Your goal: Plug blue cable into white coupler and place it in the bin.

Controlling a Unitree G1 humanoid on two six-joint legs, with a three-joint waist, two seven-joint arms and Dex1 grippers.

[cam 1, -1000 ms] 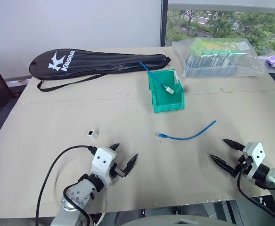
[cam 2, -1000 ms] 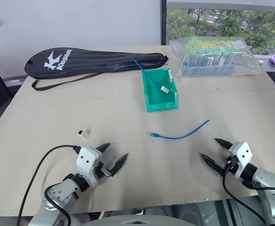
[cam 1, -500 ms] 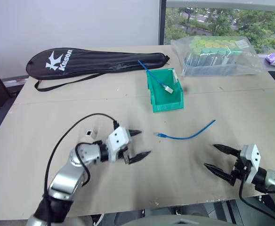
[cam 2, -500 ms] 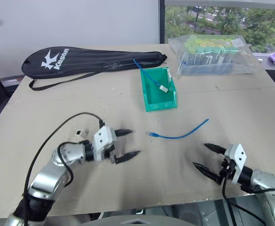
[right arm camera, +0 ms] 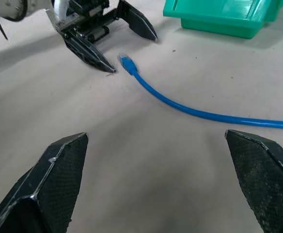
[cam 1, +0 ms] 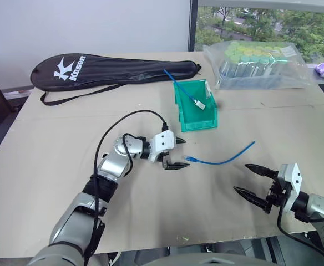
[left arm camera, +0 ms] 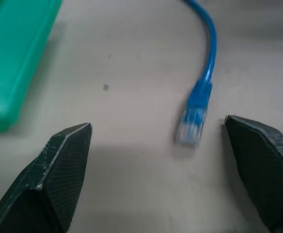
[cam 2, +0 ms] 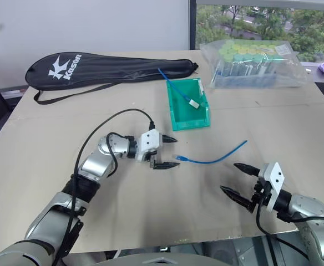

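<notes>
The blue cable (cam 1: pixel 223 160) lies curved on the table, its clear plug (left arm camera: pixel 190 127) pointing toward my left gripper (cam 1: pixel 184 153). That gripper is open, and the plug sits just at the mouth of its fingers, untouched. My right gripper (cam 1: pixel 241 177) hovers open and empty near the table's front edge, below the cable's other end. The green bin (cam 1: pixel 184 113) stands behind the cable and holds another blue cable with a white block (cam 1: pixel 201 104). The white coupler is hidden, where my left arm crosses the table.
A black racket bag (cam 1: pixel 112 69) lies along the back left. A clear plastic bag of green-capped items (cam 1: pixel 259 64) sits at the back right. My left arm's black wire (cam 1: pixel 130 115) loops over the table beside the bin.
My left arm has swung forward and to the right, bringing its open gripper up to the cable's plug. The right gripper has drifted slightly left, still open.
</notes>
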